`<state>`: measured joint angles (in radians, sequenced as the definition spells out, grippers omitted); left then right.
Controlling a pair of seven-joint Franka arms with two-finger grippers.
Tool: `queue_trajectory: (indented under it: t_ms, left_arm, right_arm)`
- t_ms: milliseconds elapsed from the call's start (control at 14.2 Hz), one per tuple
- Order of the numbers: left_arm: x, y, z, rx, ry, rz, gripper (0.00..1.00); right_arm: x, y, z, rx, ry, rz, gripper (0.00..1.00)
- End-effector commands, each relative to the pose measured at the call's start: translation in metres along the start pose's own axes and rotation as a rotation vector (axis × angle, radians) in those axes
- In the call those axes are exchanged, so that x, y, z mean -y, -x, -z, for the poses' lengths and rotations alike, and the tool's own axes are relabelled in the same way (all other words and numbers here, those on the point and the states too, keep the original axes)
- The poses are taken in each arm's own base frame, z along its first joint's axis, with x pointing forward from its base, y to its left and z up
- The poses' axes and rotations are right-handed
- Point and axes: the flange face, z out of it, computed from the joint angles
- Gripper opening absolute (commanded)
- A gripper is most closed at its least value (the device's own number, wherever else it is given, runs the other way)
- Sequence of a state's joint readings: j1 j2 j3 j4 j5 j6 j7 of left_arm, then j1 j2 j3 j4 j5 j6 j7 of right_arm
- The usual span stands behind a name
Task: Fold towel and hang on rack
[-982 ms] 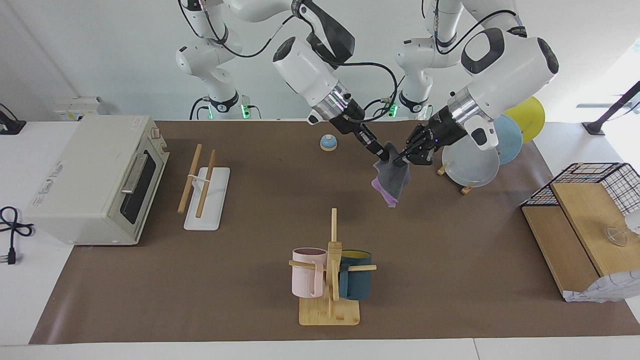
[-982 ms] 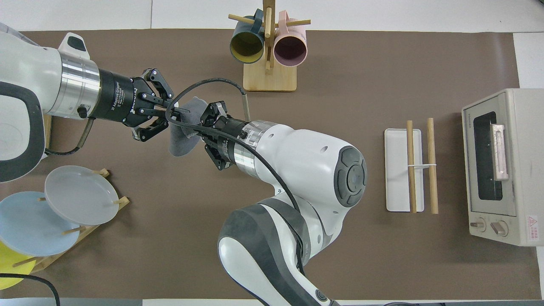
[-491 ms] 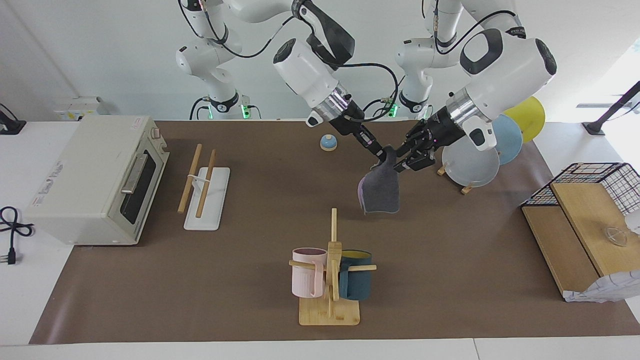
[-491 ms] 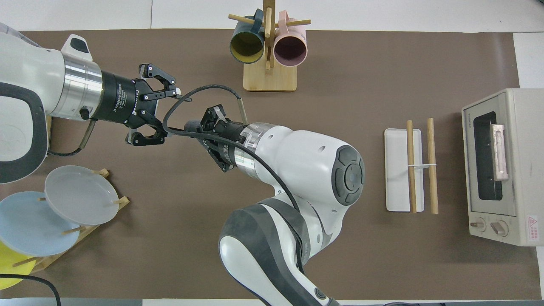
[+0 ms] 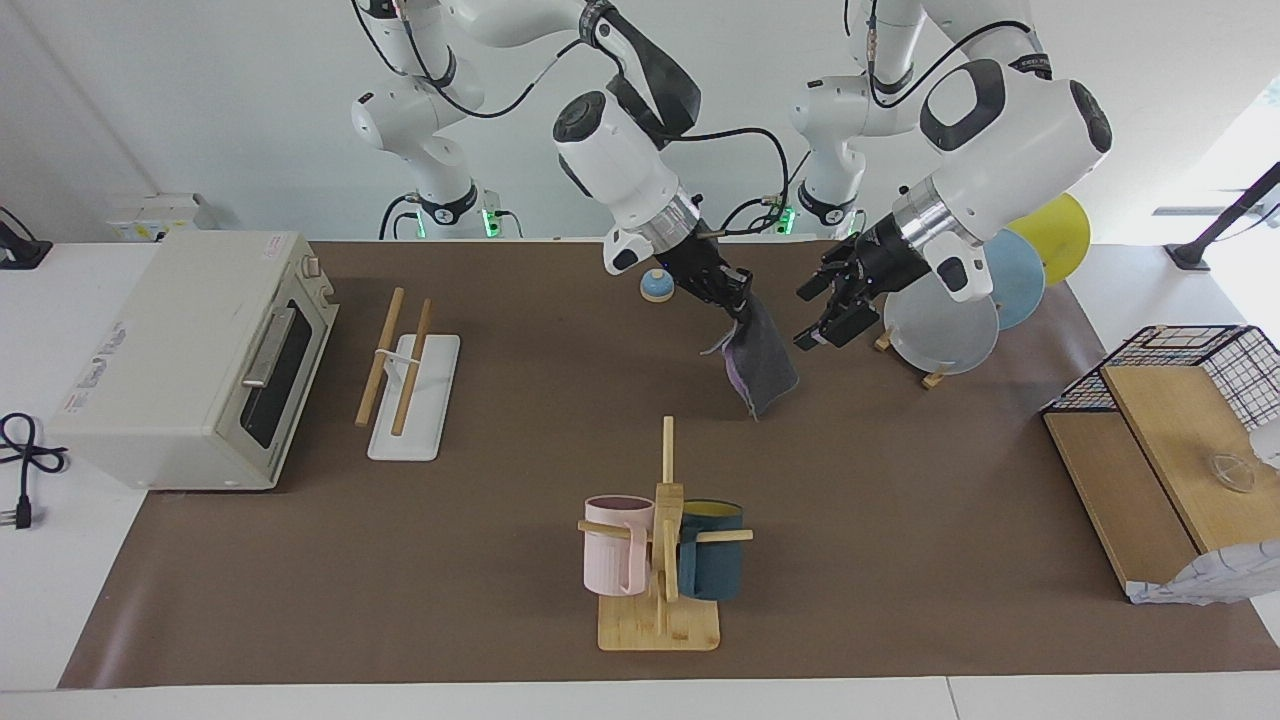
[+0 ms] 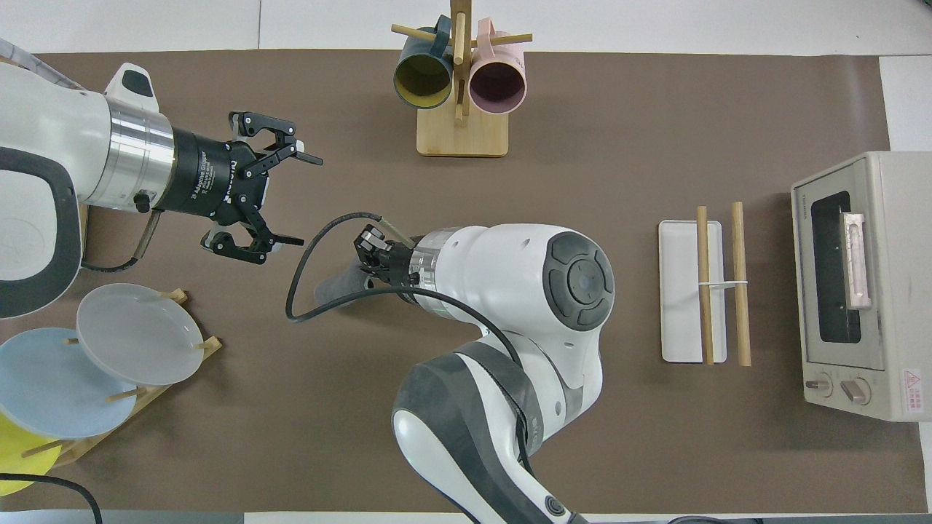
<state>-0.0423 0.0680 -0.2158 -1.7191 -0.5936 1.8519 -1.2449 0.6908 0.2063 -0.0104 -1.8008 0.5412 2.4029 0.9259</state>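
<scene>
The right gripper (image 5: 738, 300) is clenched on the top edge of the towel (image 5: 760, 358), which hangs from it in the air as a folded flap, dark grey outside with a thin purple edge showing on the side toward the rack, its lowest corner pointing down at the brown table mat (image 5: 500, 560) over the middle of the table; in the overhead view the arm's white body covers most of the cloth and only a grey corner shows under the wrist. The left gripper (image 5: 822, 312) is released, its two fingers spread wide and apart from the towel, holding nothing, and it hovers just beside the cloth, over the mat next to the plate stand (image 5: 935, 378) with its grey, blue and yellow plates at the left arm's end of the table. The rack (image 5: 405, 370), two pale wooden rods on a white base, stands well apart from the towel toward the right arm's end, bare, just in front of the toaster oven (image 5: 190, 360). A small blue bell (image 5: 656, 286) sits on the mat near the robots, close to the right wrist. The mug stand (image 5: 662, 560) with a pink and a dark teal mug is farther from the robots than the hanging towel. A wire basket (image 5: 1200, 365) and wooden boards lie at the table's edge past the plates
</scene>
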Motion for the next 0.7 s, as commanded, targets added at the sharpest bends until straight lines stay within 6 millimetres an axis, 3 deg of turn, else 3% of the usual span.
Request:
queue_trajectory:
  t_ms: [0,211,632]
  left_arm:
    - [0.027,-0.021,0.008,-0.018,0.006,-0.122,1.00]
    - [0.044,-0.052,0.019,-0.038,0.003,-0.271,1.00]
    - [0.056,-0.093,0.030,-0.173,-0.122,-0.648,1.00]
  right_arm:
    - [-0.023,-0.019,0.019,-0.037,0.151,0.257,0.00]
    - [-0.032,-0.030,0.022,-0.047,0.218,0.355,0.00]
    - [-0.068,-0.083,0.057,-0.091,0.500,0.518,0.00]
